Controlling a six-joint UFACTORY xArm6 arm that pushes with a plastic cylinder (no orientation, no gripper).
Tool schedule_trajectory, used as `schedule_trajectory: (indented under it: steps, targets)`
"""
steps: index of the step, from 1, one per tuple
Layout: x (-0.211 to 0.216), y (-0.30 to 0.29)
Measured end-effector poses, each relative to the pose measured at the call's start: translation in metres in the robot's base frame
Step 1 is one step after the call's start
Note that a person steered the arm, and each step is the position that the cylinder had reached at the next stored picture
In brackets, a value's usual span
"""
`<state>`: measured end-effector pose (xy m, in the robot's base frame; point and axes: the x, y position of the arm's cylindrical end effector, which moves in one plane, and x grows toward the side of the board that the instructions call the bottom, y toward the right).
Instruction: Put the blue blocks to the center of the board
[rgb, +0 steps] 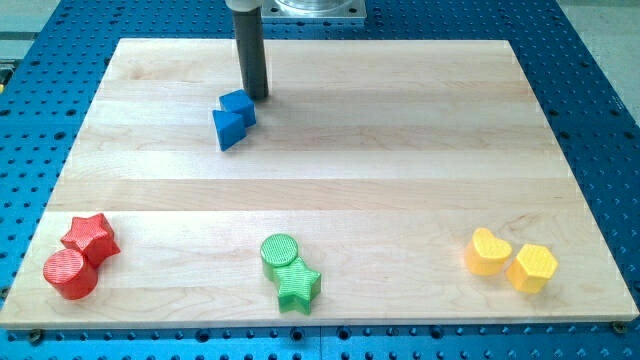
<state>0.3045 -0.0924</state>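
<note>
Starting at the view's left, down at about eight o'clock on the wooden surface (330, 170), a red star (91, 237) sits touching a red cylinder (70, 274), the cylinder at the star's seven o'clock. Moving right and up, here are the ones that matter: two blue blocks pressed together at roughly eleven o'clock on the surface, well up and left of its centre. The blue triangular block (228, 130) is the lower left one; the other blue block (240, 105), its shape hard to make out, sits at its one o'clock, touching it. And right there is my tip (258, 96), the dark rod standing upright, just beside that upper blue block at its two o'clock, so close I cannot tell whether it touches. There is no claw on this arm, just the plain rod, so nothing wide, narrow or holding. Carrying on right, at six o'clock along the view's bottom, a green cylinder (280, 251) touches a green star (298, 287) just below it. Finally, at four o'clock, a yellow heart-shaped block (488, 251) sits against a yellow hexagonal block (531, 267) on its right.
</note>
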Motion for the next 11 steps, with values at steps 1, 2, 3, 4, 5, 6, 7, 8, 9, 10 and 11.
schedule_trajectory:
  steps: [1, 2, 3, 4, 5, 6, 7, 8, 9, 10, 11]
  targets:
    - [0.032, -0.015]
    - [0.092, 0.02]
    - [0.045, -0.021]
    - [0.073, -0.087]
    - [0.124, -0.074]
    - [0.15, -0.007]
    - [0.149, 0.038]
    - [0.145, -0.024]
    - [0.127, -0.031]
    - [0.105, -0.02]
    - [0.107, 0.031]
